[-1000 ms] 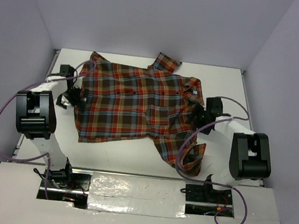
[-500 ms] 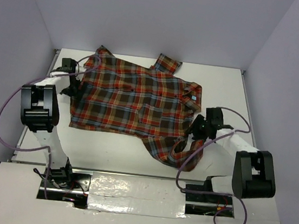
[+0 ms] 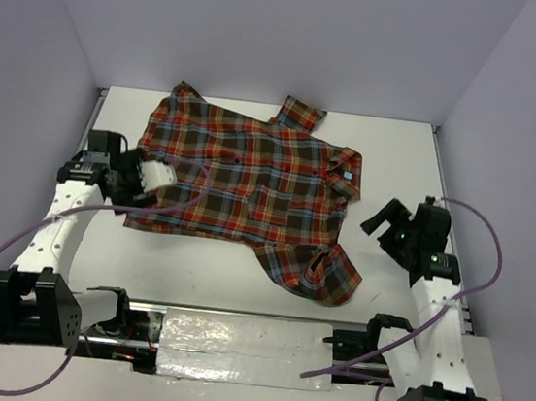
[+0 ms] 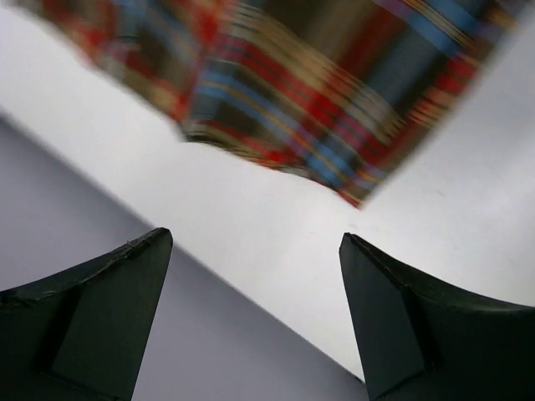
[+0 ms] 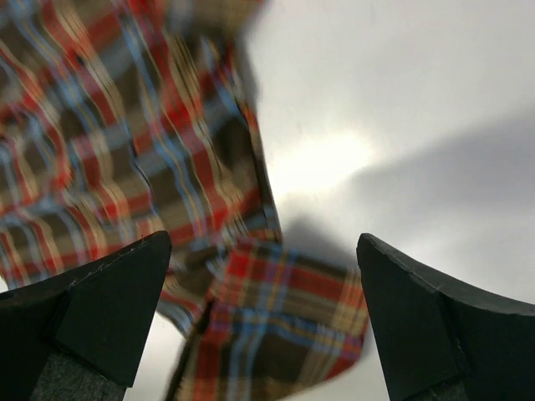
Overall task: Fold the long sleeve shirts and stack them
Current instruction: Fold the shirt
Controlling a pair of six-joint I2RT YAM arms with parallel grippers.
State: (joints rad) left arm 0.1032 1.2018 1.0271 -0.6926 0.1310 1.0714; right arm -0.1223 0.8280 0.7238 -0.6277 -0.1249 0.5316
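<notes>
Both agape and empty: left tool (image 4: pixel 255 238), right tool (image 5: pixel 263 240), beside rumpled plaid flannel shirt (image 3: pixel 250 184)

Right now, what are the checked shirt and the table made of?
The plaid shirt looks like soft woven cloth, maybe flannel: matte, with wrinkles and a floppy sleeve. The table looks like hard, smooth white board, faintly shiny; material unclear.

The plaid flannel shirt (image 3: pixel 250 184) — red-orange, dark brown and light blue checks — lies spread mostly flat across the middle, its small pale neck label at the right. One sleeve is bunched at the near right — another part pokes out far.
</notes>
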